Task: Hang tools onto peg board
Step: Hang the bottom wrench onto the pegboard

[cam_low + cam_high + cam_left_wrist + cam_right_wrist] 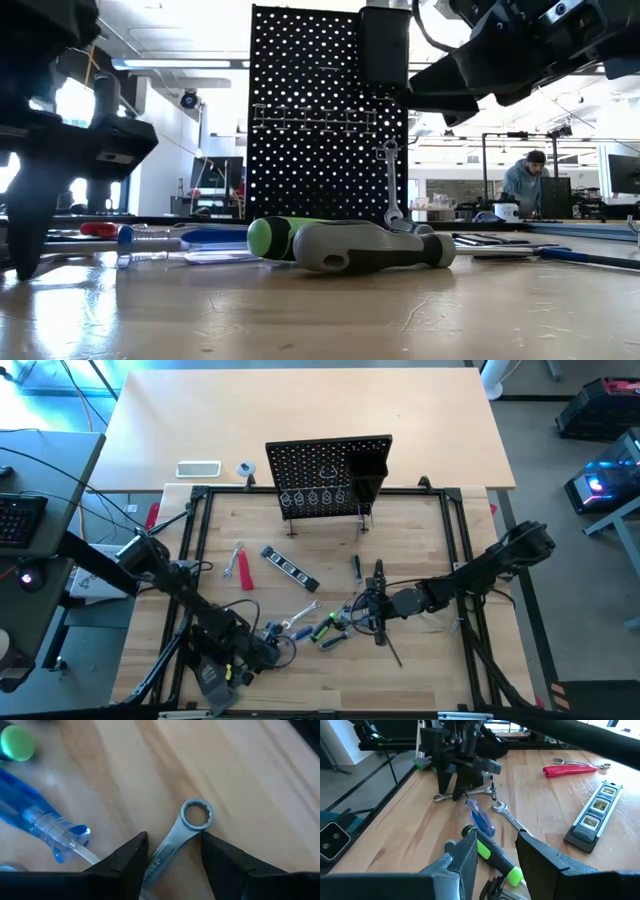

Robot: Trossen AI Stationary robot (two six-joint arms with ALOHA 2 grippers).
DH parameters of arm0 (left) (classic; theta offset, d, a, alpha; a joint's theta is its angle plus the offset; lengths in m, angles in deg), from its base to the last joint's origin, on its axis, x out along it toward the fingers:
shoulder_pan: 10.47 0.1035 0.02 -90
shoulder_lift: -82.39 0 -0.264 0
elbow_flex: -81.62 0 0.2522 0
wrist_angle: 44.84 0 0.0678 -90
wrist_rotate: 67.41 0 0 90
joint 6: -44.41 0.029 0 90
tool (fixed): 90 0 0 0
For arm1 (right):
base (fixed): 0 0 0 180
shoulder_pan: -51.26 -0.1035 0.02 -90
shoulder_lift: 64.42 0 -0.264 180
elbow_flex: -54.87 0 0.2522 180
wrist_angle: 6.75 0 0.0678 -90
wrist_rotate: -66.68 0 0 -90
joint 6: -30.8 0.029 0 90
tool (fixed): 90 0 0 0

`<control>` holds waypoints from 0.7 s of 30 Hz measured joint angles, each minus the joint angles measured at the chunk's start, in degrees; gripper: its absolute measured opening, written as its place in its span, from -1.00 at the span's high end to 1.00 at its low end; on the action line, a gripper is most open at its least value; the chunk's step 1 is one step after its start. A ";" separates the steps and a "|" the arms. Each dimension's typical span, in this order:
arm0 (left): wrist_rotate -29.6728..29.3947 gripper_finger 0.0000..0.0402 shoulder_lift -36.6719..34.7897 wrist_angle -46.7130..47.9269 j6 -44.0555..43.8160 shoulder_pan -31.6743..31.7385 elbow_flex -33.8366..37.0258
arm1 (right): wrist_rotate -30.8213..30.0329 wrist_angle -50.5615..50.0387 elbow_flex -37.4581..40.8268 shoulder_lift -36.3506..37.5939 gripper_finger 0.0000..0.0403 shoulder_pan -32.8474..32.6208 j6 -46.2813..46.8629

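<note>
The black peg board [325,475] stands upright at the table's far side, with wire rings and a black bin [366,478]. My left gripper [172,852] is open low over the table near its near edge. Its fingers stand on either side of the shaft of a silver wrench [195,816] lying flat, with the ring end just beyond them. My right gripper [497,850] is open, its fingers held well above the table, short of the green-and-grey screwdriver [490,852] that lies on it. A blue screwdriver [481,820] and a second wrench [509,816] lie between the two grippers.
More tools lie toward the table's middle: a level [290,568], a red flat tool [243,568], a silver wrench [237,554] and a black screwdriver [355,567]. A white flat device [198,468] lies left of the board. A person [523,180] sits far behind.
</note>
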 joint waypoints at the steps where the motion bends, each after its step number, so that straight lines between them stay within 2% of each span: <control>1: -0.33 0.14 0.36 0.41 -0.08 0.21 -0.06 | 0.00 0.11 0.00 0.00 0.34 -0.01 0.08; 5: -1.46 0.17 0.99 2.29 1.58 0.99 -0.15 | 0.00 0.16 0.00 0.00 0.34 -0.01 0.09; 8: -3.98 0.27 1.04 2.07 4.97 2.41 0.00 | 0.00 0.16 0.00 0.00 0.34 -0.01 0.09; 10: -5.66 0.37 1.10 -0.21 7.69 4.24 0.07 | 0.00 0.16 0.00 0.02 0.34 -0.01 -0.06; 17: -4.93 0.82 1.41 -4.03 15.03 12.20 0.24 | -0.02 -0.21 0.00 0.02 0.34 -0.01 1.07; 21: -5.14 0.97 2.90 -9.47 18.06 16.40 0.08 | -0.02 -0.97 0.00 0.02 0.34 -0.01 1.19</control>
